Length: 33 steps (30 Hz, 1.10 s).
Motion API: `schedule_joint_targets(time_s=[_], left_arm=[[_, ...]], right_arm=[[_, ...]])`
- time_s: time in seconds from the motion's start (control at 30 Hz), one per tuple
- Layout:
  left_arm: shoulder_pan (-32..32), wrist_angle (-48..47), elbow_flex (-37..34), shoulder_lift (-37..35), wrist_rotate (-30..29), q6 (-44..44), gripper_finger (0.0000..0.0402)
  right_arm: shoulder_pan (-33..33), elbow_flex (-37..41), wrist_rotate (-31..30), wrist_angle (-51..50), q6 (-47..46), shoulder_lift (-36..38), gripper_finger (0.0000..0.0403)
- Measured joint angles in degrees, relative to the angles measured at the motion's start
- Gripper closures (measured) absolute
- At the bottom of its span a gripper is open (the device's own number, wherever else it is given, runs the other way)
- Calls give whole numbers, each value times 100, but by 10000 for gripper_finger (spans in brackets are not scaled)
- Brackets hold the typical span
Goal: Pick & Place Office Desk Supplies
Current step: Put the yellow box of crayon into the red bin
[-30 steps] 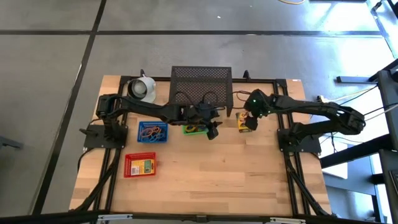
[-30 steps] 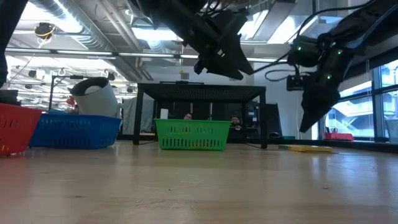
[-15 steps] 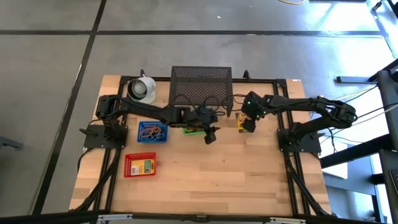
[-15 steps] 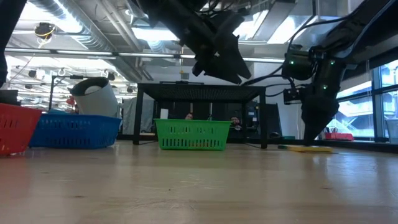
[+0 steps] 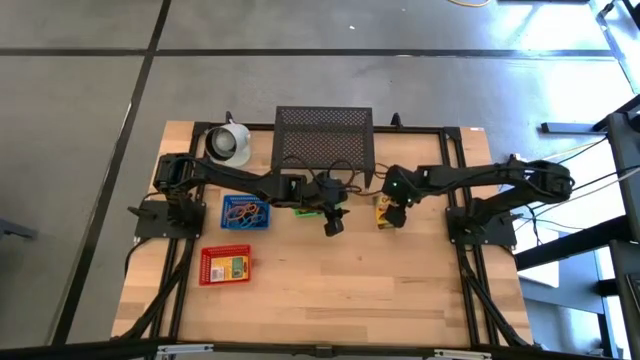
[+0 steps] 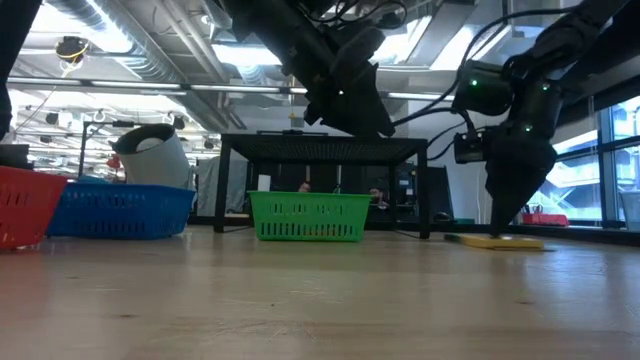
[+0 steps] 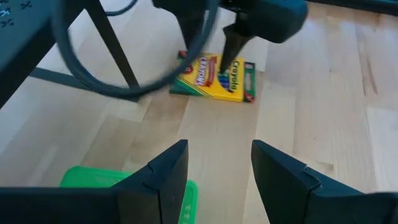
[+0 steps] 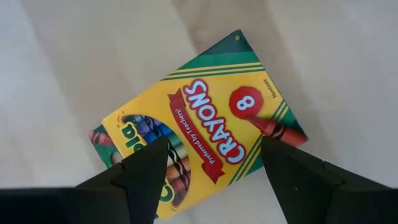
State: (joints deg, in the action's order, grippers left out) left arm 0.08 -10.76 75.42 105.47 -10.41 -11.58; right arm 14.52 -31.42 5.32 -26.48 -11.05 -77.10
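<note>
Crayon box (image 8: pixel 202 121) lies beside black mesh stand (image 5: pixel 324 135) and green basket (image 6: pixel 308 216).

Mesh stand (image 5: pixel 323 135) sits at the table's (image 5: pixel 330 290) upper centre, the cup (image 5: pixel 230 142) left of it. Below the stand comes a row: one basket (image 5: pixel 245 212) left, another (image 5: pixel 308 208) centre, the crayon box (image 5: pixel 383 209) right. A third basket (image 5: pixel 225 266) lies lower left. Right gripper (image 5: pixel 398 216) hangs directly over the crayon box, left gripper (image 5: pixel 332 224) beside the centre basket.

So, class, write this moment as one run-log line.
right claw: open, directly over crayon box lying flat on table | left claw: open, raised near green basket | box not gripped yet
</note>
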Motion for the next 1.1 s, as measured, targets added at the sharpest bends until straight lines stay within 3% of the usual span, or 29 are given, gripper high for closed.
schedule_joint_targets(time_s=[0.43,0.73,0.9,1.1], left_arm=[[0,0,0,-2,-11,83,231],[-34,-60,0,-4,-15,112,231],[-129,-216,0,-4,-3,353,231],[-276,-249,-4,101,0,488,231]], right_arm=[[-1308,25,44,566,-1119,-17,142],[-1549,-91,-124,625,-1758,432,151],[-1547,-129,-154,228,-2437,992,167],[-1549,-131,-321,-749,-3878,1250,186]])
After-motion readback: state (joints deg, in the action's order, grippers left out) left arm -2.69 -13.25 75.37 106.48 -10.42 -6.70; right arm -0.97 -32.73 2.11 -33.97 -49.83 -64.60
